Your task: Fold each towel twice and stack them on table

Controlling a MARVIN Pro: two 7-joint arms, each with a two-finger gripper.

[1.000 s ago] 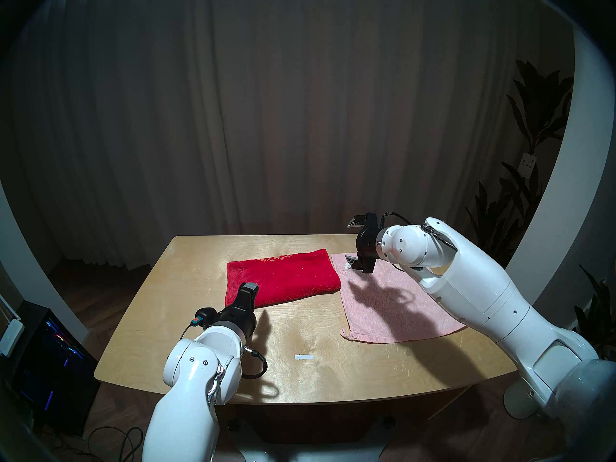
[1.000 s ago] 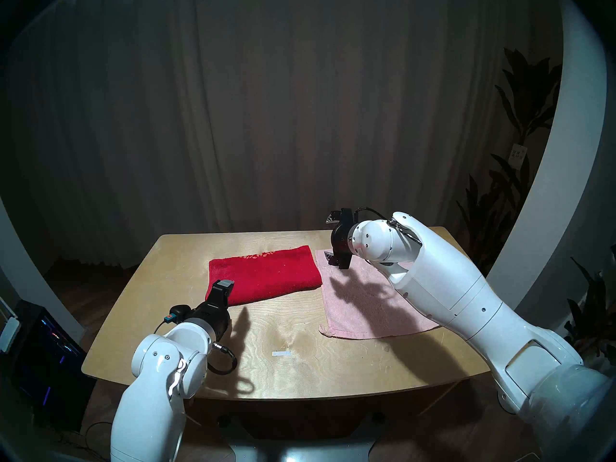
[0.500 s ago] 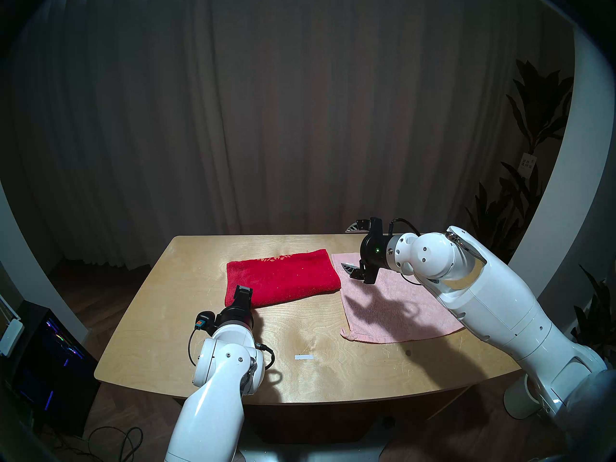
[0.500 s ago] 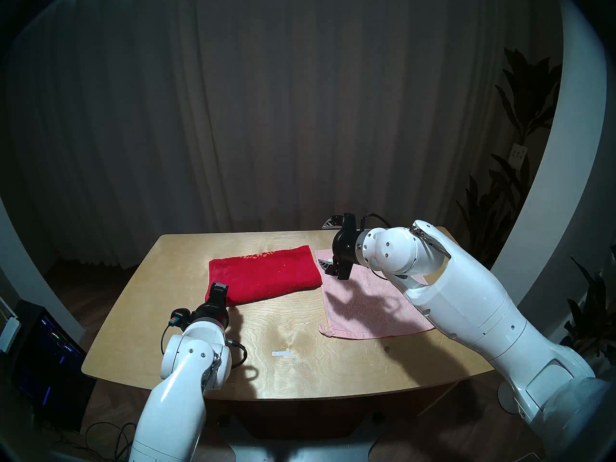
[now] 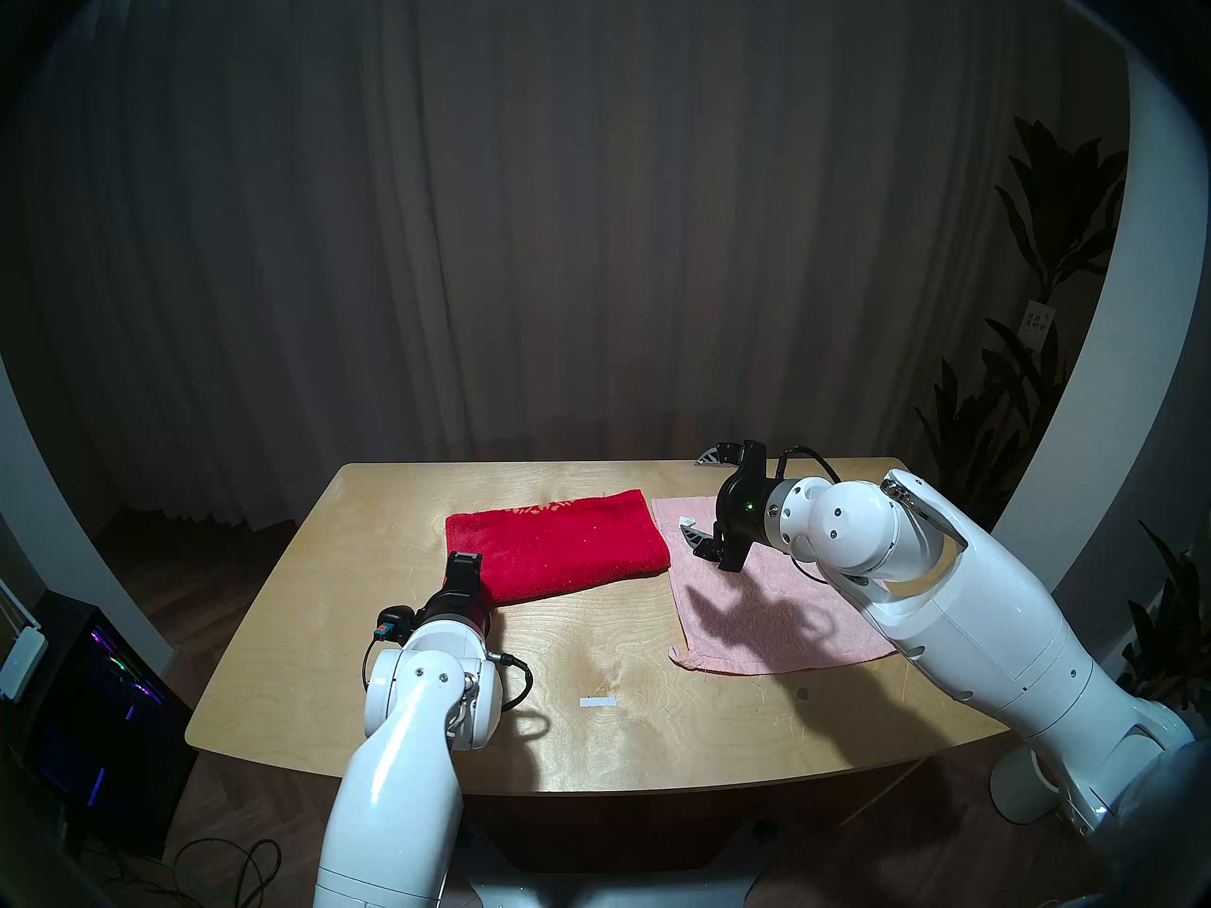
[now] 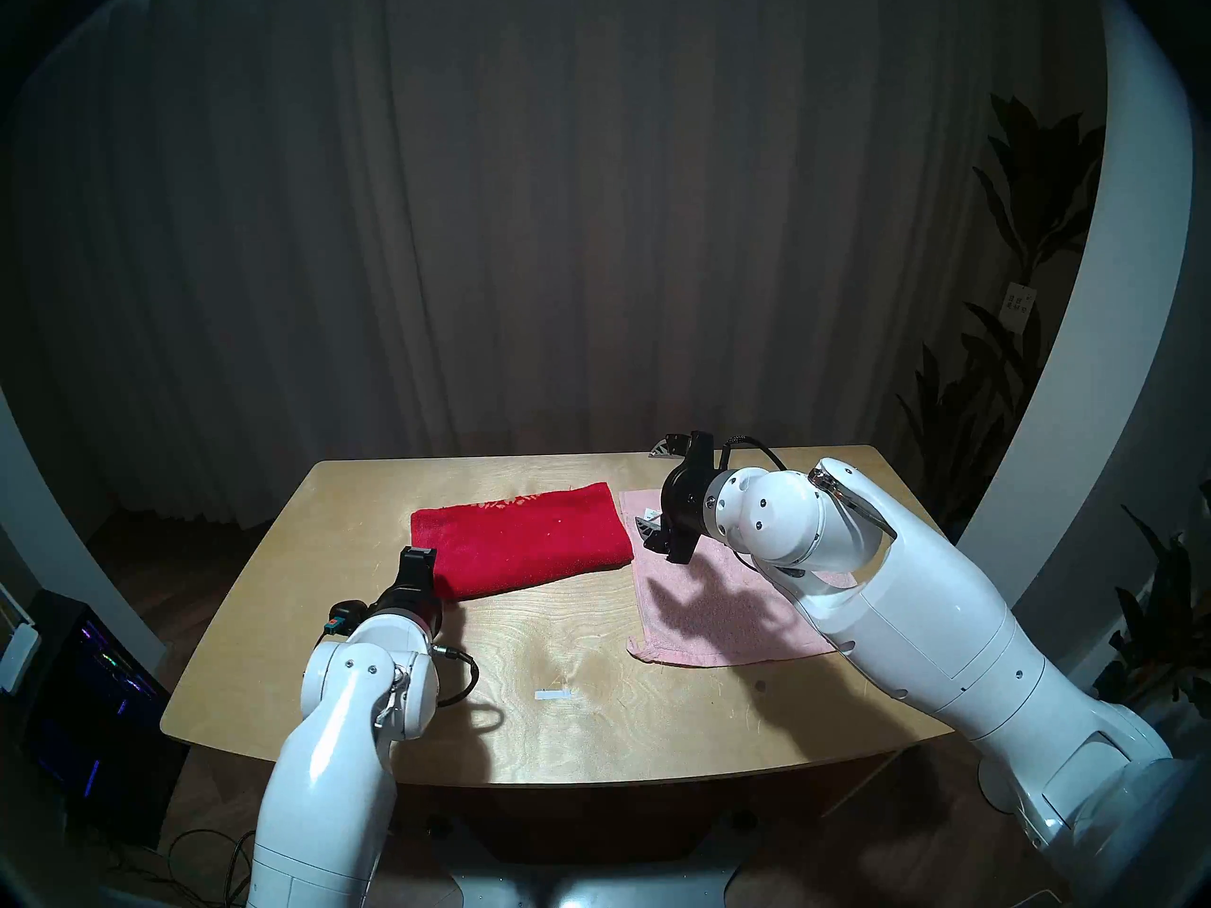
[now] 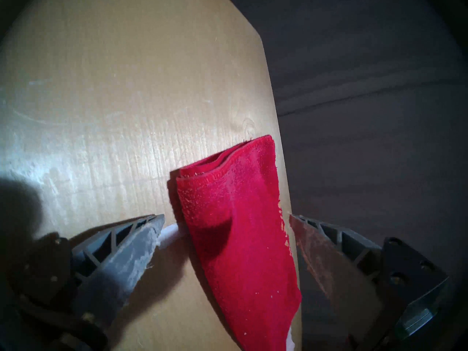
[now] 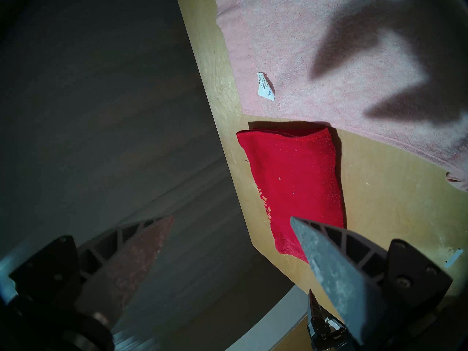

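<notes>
While the right pincer (image 5: 700,499) has drawn back toward the near side above the pink towel (image 5: 773,599), spread wide and holding nothing, the left pincer (image 7: 226,222) has crept forward to the near-left corner of the red towel (image 5: 557,543), its jaws released and straddling the layered edge. Red lies folded once at the bench's (image 5: 406,494) centre; pink lies flat at the right, just beside it. Judging by this, red's second fold comes next.
</notes>
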